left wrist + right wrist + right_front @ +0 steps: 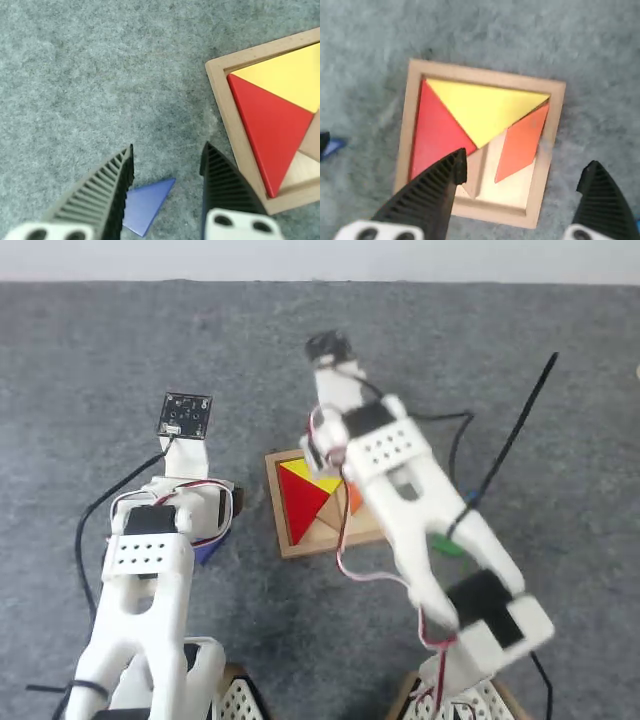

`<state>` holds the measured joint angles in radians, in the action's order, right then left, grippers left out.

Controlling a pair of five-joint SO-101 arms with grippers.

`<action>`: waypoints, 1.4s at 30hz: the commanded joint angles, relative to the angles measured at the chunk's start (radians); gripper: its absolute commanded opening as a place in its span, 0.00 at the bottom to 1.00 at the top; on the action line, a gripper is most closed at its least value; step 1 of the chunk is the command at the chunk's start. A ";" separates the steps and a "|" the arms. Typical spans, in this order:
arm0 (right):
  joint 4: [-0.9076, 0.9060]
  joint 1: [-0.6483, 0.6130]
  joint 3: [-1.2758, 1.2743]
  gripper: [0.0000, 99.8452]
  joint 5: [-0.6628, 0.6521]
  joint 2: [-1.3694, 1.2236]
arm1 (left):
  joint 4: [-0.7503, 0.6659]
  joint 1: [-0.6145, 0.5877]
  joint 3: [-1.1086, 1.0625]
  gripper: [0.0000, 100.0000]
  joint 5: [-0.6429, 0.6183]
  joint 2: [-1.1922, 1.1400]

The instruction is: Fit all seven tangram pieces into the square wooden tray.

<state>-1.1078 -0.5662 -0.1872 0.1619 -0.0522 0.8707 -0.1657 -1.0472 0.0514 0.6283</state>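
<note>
Both tools gape empty; left tool over blue triangular piece likely must drop and close, right tool above square wooden tray

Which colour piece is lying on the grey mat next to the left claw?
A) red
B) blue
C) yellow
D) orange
B: the blue piece lies on the grey mat by the open left claw, while the red piece, yellow piece and orange piece sit inside the wooden tray.
</note>
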 commanded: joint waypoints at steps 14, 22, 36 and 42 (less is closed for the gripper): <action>0.211 0.012 -0.176 0.35 -0.055 -0.099 | 0.002 0.002 0.013 0.22 0.002 0.011; 0.209 0.012 -0.176 0.35 -0.055 -0.099 | 0.002 0.002 0.013 0.22 0.002 0.011; 0.139 -0.062 -0.147 0.35 -0.046 -0.099 | 0.002 0.002 0.015 0.22 0.002 0.011; 0.150 -0.068 -0.172 0.35 -0.048 -0.107 | 0.002 0.002 0.015 0.22 0.002 0.011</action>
<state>-0.9697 -0.6291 -0.3621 0.1174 -0.1626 0.8707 -0.1657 -1.0472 0.0529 0.6283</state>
